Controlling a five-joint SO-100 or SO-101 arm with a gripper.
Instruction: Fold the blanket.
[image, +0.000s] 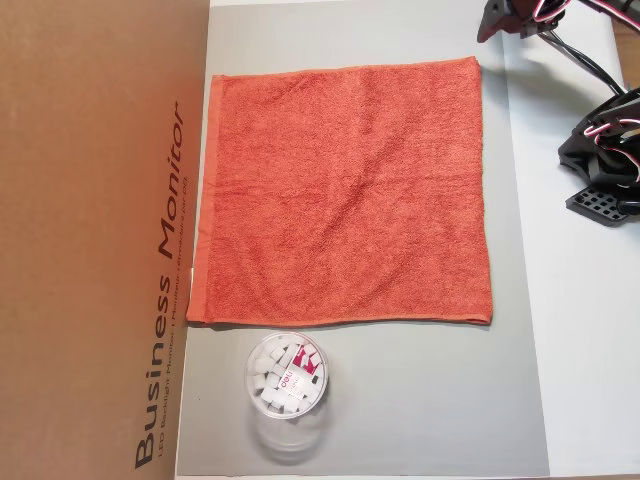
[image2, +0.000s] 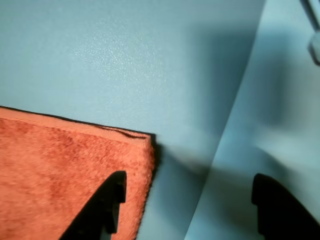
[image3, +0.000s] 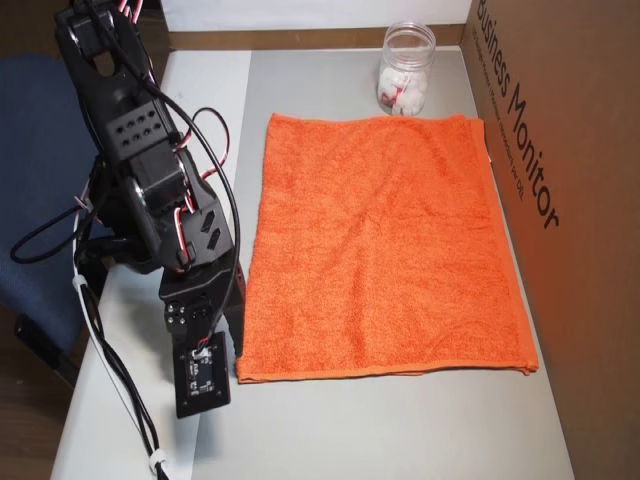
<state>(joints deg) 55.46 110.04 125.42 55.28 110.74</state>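
The blanket (image: 345, 195) is an orange-red terry towel lying flat and folded in half on a grey mat (image: 420, 400); it also shows in the other overhead view (image3: 385, 250). My gripper (image2: 190, 212) is open and hovers low over one corner of the blanket (image2: 75, 170). In the wrist view one dark fingertip (image2: 107, 205) is above the cloth and the other (image2: 275, 205) is above the white table, with nothing held. In an overhead view the gripper (image3: 228, 335) points down at the blanket's near-left corner.
A clear jar (image: 285, 378) with white pieces stands just past the blanket's far edge, also seen by the other overhead camera (image3: 405, 70). A brown cardboard box (image3: 570, 170) borders one side. The arm's base (image: 605, 150) sits on the white table.
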